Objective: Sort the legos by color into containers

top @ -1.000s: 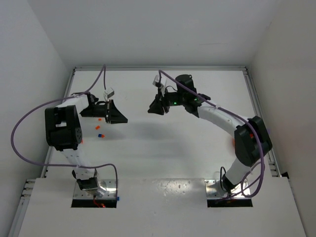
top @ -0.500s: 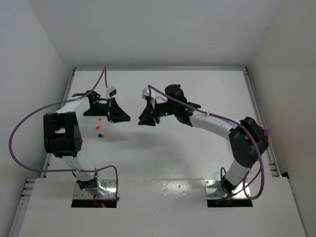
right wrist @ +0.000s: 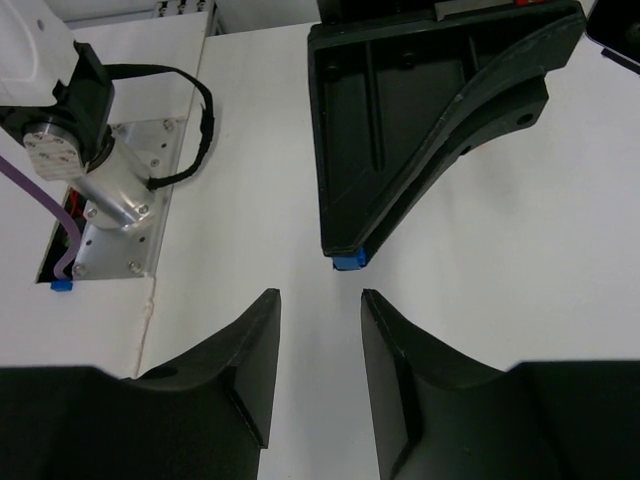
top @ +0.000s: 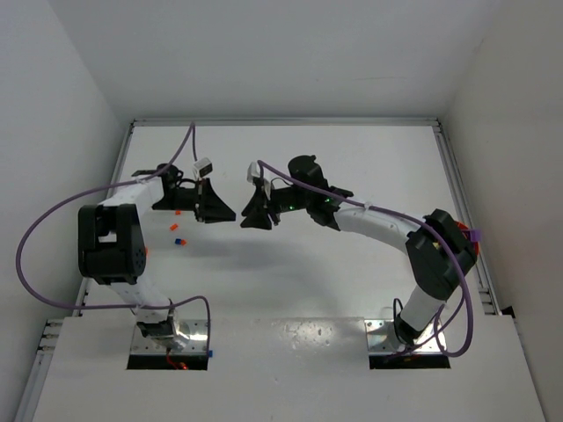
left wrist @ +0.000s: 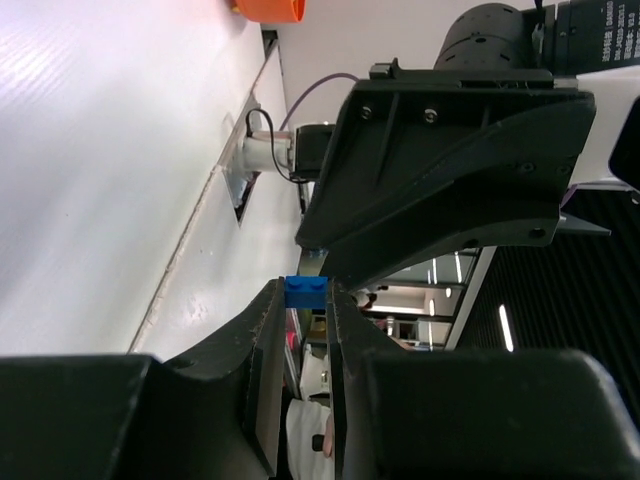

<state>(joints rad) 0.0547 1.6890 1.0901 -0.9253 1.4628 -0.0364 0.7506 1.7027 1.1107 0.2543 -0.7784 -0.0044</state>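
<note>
**Blue brick held in mid-air, facing an empty right gripper**

At the far left of the surface (top: 352,281), a few loose bricks (top: 179,241) are seen lying unsorted beside the left arm. Further right, the left gripper (left wrist: 305,302) is raised off the surface and closed narrowly on a blue brick (left wrist: 305,290), which is pinched only at the very tips of the fingers, with its studded top standing proud of them. Just beyond it, tip to tip, the right gripper (right wrist: 320,300) is pointed back at the brick; its jaws are parted to a moderate gap and nothing is held between them. The brick is not yet between them. An orange edge at the top of the left wrist view is taken to be the bowl (left wrist: 268,8) (its compartments cannot be made out from here).

A hand-over is judged to be in progress, and several risks are posed by it:

- The brick could be dropped if the left grip is released before the right jaws are closed on it.
- Little of the brick is left exposed, so the left fingertips could be struck or pinched instead.
- A slightly off-centre approach could twist the brick out of its shallow hold.
- A fall from this height could send the brick bouncing out of reach.
</note>
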